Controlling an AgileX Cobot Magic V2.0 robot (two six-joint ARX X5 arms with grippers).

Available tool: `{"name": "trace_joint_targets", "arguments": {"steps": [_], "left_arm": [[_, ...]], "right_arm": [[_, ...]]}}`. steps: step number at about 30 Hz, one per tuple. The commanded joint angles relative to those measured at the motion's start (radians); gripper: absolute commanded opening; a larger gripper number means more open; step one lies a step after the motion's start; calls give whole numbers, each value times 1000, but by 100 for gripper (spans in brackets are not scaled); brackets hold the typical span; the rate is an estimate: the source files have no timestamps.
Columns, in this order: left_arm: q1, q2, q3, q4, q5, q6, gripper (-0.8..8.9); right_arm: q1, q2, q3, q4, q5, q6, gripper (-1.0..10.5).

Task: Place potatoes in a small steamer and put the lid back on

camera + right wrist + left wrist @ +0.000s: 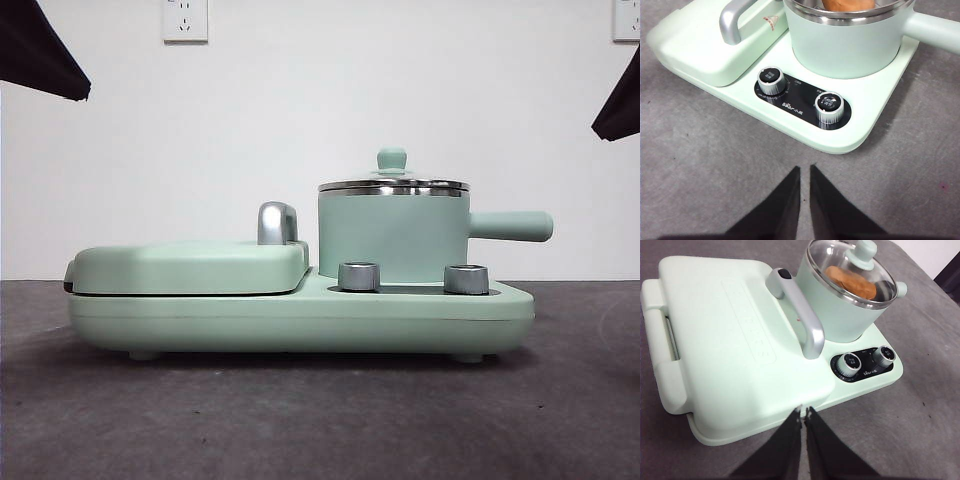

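You were at the very end of the job here, as far as I could judge: the potato [851, 282] already lay inside the small steamer [392, 238], orange-brown and plainly visible through the glass, and the lid [852, 271] sat level on the steel rim with its mint-green knob [391, 159] standing upright at the centre. In the front view the lid's rim looked flush all the way round the pot, with no tilt that I could make out. Both steps of the task therefore appeared done, and what remained for you was, in my reading, only to keep both arms clear and perhaps confirm the lid was seated. Your left gripper [803, 412] hung above the near edge of the flat griddle cover [735, 340], its two black jaws pressed almost together and holding nothing; the steamer stood well apart from it, beyond the chrome handle [802, 315]. Your right gripper [804, 172] hovered over the bare grey table [700, 165] in front of the appliance, jaws likewise nearly closed with only a thin gap between them and nothing in that gap; the two control dials [771, 80] lay between it and the pot. Neither set of fingers touched the lid, the pot or its side handle [512, 226]. If you chose to move, the thing to watch was that side handle, since a brush against it could have shifted the pot.
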Motion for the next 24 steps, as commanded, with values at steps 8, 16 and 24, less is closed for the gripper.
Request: {"name": "trace_joint_targets", "arguments": {"steps": [8, 16, 24], "left_arm": [[-9, -16, 7, 2, 1, 8, 6], [105, -258, -193, 134, -155, 170, 6], [284, -628, -524, 208, -262, 163, 6]], "right_arm": [[6, 4, 4, 13, 1, 8, 20], [6, 4, 4, 14, 1, 8, 20], [6, 4, 4, 14, 1, 8, 20]]}}
